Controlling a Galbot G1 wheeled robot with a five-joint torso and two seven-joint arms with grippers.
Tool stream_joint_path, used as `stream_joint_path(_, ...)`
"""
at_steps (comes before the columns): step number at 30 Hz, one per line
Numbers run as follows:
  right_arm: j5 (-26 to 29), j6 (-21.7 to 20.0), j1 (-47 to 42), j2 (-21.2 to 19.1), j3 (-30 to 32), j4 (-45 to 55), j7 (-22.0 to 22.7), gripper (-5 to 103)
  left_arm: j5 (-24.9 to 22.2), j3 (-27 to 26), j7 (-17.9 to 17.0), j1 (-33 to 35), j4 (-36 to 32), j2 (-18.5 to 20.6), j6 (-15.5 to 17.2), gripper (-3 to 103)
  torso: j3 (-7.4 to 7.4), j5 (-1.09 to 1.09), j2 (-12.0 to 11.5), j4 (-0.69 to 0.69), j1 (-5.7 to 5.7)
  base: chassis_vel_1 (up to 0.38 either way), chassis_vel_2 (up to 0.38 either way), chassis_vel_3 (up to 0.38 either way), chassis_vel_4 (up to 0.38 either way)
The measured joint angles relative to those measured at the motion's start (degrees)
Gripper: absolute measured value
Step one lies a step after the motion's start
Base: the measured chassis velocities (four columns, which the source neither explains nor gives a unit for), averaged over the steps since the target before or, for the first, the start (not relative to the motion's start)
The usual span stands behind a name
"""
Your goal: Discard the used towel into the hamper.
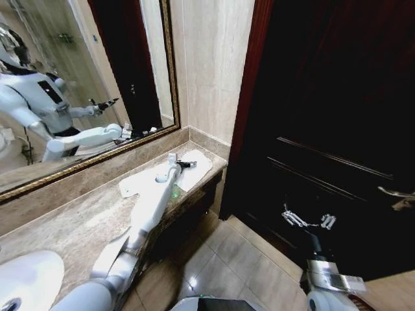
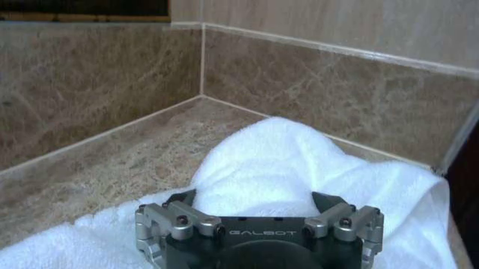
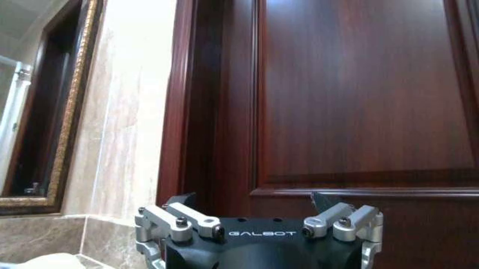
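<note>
Risk: a shallow pinch could slip and leave the towel (image 1: 170, 173) on the counter (image 1: 71, 223). The towel lies at the counter's corner end, a fold bunched between the left gripper (image 2: 254, 197)'s spread jaws, seemingly not yet clamped. Right gripper (image 1: 308, 219) idles before the door (image 1: 337, 116), jaws apart, empty.

Legible text: "GALBOT", white capitals on the dark housing of the left gripper (image 2: 254, 197), left wrist view. Same "GALBOT" mark, same placement, on the right gripper (image 3: 254, 197), right wrist view. Head view: no readable lettering, numbers or signs
</note>
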Motion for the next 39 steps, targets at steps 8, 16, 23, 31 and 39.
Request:
stream_joint_path(8,-0.3,-0.1,0.0,0.0,-0.4,0.4,0.6,100,3.1,0.3,-0.5,1.6,-2.0,1.7,-3.9,84,0.06,-0.05,0.0,0.02,0.02,0.000,0.000,0.000,0.000)
stream_joint_path(16,-0.4,0.0,0.0,0.0,-0.8,0.8,0.0,100,3.7,-0.1,0.0,4.2,-6.8,2.8,-2.2,65,0.07,-0.02,0.0,0.08,0.03,0.000,0.000,0.000,0.000)
stream_joint_path(23,-0.6,0.0,0.0,0.0,-1.3,0.9,-0.4,100,2.8,-1.2,0.3,6.0,-11.2,3.4,0.4,46,0.07,-0.03,0.0,0.06,0.03,0.000,0.000,0.000,0.000)
stream_joint_path(31,-0.6,0.1,0.4,0.0,-1.7,0.4,-0.7,100,1.8,-4.9,-0.8,8.6,-18.4,1.9,2.1,27,0.07,-0.03,0.0,0.04,0.04,0.000,0.000,0.000,0.000)
stream_joint_path(39,-0.6,-0.2,1.4,0.0,-2.2,-0.3,-0.9,100,-0.1,-8.2,-2.1,12.5,-28.4,-0.4,3.1,12,0.05,-0.01,0.0,0.05,0.04,0.000,0.000,0.000,0.000)
